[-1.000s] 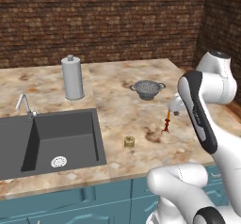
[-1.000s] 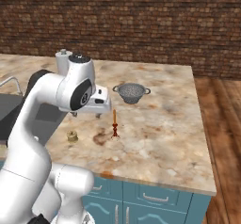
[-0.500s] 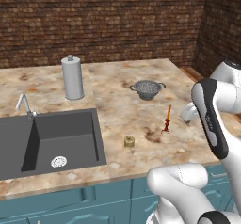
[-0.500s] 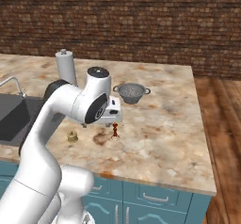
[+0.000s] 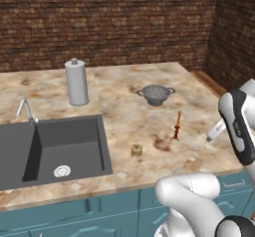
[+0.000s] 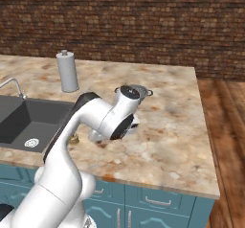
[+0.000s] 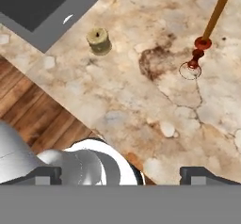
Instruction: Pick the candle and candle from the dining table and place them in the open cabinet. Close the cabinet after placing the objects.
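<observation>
On the dining table, between sink and colander: taper candle upright on its stand, squat gold candle just beside and apart. Above the table's front edge, gripper spread fully wide, holding nothing. Ahead of the fingertips, taper toward the hand view's upper right, long axis vertical; likely a sideways grasp on the shaft.

Bare dining table surrounds the taper candle; the colander behind seems well apart.
</observation>
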